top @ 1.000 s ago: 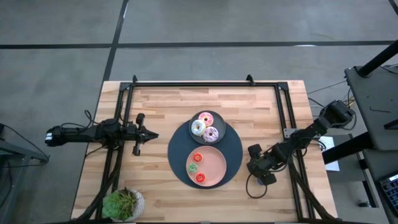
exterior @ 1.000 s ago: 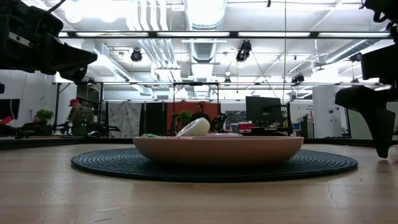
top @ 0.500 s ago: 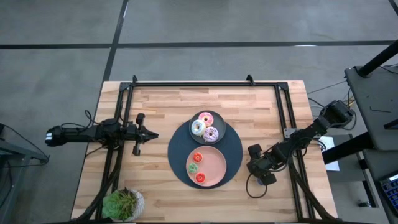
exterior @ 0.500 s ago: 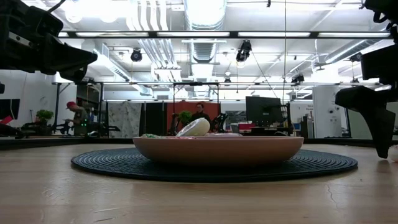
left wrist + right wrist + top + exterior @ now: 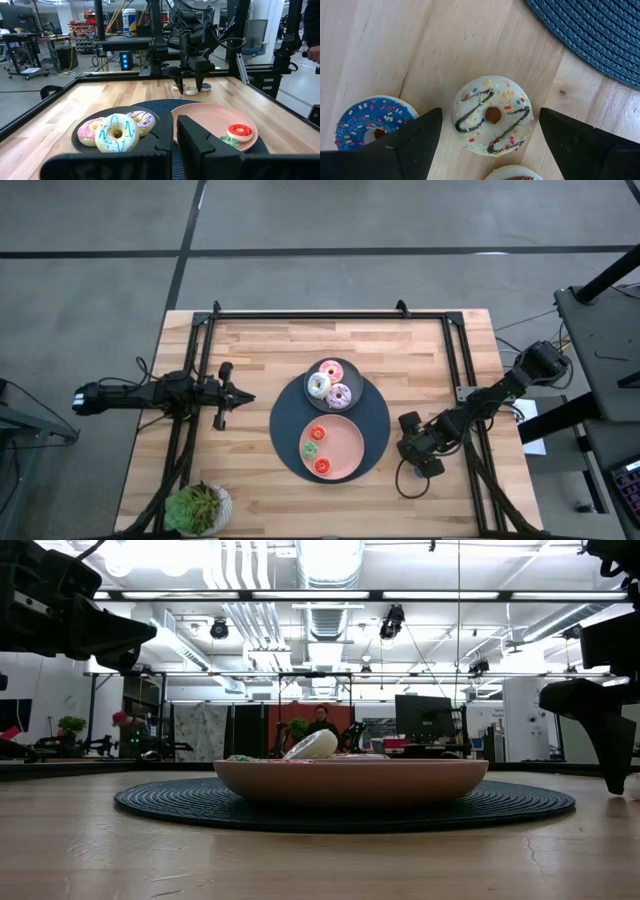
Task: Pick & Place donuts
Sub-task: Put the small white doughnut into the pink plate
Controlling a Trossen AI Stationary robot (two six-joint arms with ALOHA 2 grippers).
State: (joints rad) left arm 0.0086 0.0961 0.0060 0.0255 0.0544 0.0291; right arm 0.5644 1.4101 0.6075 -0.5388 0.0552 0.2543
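My right gripper (image 5: 490,112) is open and points down near the table's right edge (image 5: 411,452). Its fingers stand on either side of a tiny white donut with brown drizzle (image 5: 493,116) that lies flat on the wood, and they do not touch it. A blue donut (image 5: 370,125) lies beside it, and the rim of a third (image 5: 512,174) also shows. The pink (image 5: 330,370), white (image 5: 318,386) and lilac (image 5: 340,395) donuts lie on the grey plate (image 5: 352,376). Two red donuts (image 5: 318,432) and a green one (image 5: 311,449) lie on the pink plate (image 5: 345,442). My left gripper (image 5: 248,397) is shut and hovers left of the plates.
Both plates sit on a round dark blue woven mat (image 5: 375,420) in the middle of the table. A potted plant (image 5: 197,507) stands at the near left corner. Black frame rails (image 5: 310,313) run along the far edge and both sides. Bare wood lies between the mat and each arm.
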